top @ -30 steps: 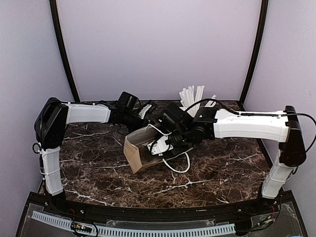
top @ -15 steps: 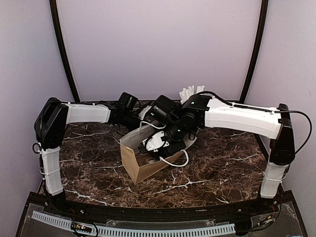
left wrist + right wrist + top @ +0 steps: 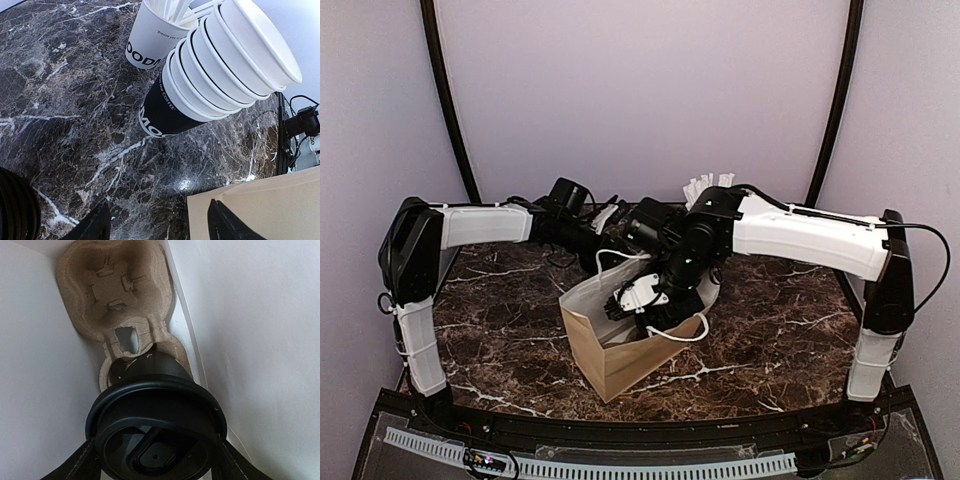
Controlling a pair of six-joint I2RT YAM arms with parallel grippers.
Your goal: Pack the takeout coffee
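Note:
The takeout coffee (image 3: 157,410), a black cup with a black lid, hangs inside the brown paper bag (image 3: 620,352), and my right gripper (image 3: 157,462) is shut on it just under the lid. Its base is over the near pocket of a pulp cup carrier (image 3: 117,290) lying on the bag's bottom. From above, the right gripper (image 3: 638,300) reaches down into the bag's mouth and the cup is hidden. My left gripper (image 3: 160,225) stands open behind the bag. Its right finger (image 3: 225,225) is against the bag's brown wall (image 3: 280,200), and bare marble shows between the fingers.
A tilted pile of lidless, mostly white cups (image 3: 220,65) and a white cup of straws (image 3: 150,37) stand at the back of the marble table (image 3: 770,320), just beyond the left gripper. The bag's white walls (image 3: 260,340) close in on both sides of the right gripper.
The right arm moved toward the front with the cup in the bag. The bag tipped more upright and shifted toward the front. The left arm lifted slightly.

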